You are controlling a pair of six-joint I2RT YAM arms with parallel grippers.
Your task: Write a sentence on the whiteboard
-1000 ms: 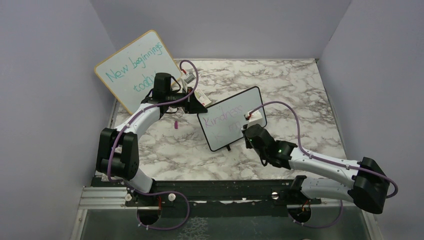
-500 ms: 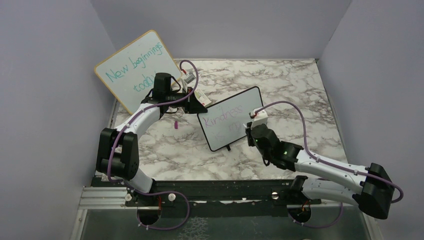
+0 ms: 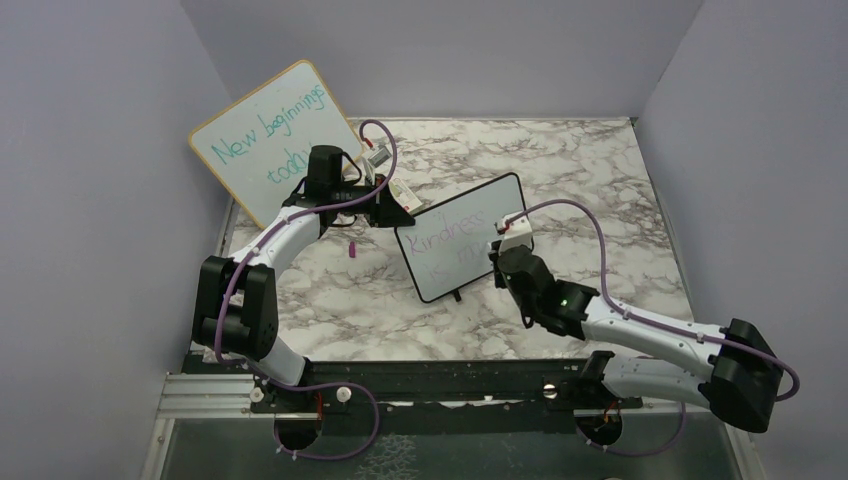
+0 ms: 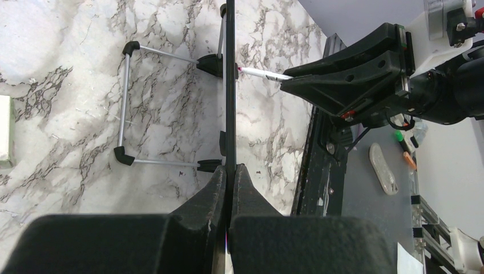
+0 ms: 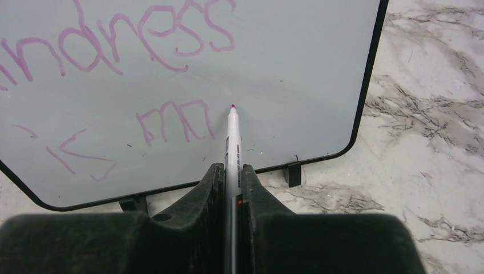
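Gripping whiteboard (image 3: 432,280) edge, left fingers (image 4: 214,194); right fingers (image 5: 208,188) clamping marker (image 5: 232,137), tip at sentence (image 3: 450,243); wood-framed board (image 3: 268,135) behind.

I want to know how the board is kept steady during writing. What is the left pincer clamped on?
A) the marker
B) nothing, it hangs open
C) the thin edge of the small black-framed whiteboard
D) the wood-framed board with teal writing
C: the left wrist view shows the left pincer shut on the edge of the whiteboard, while the right pincer grips the marker.
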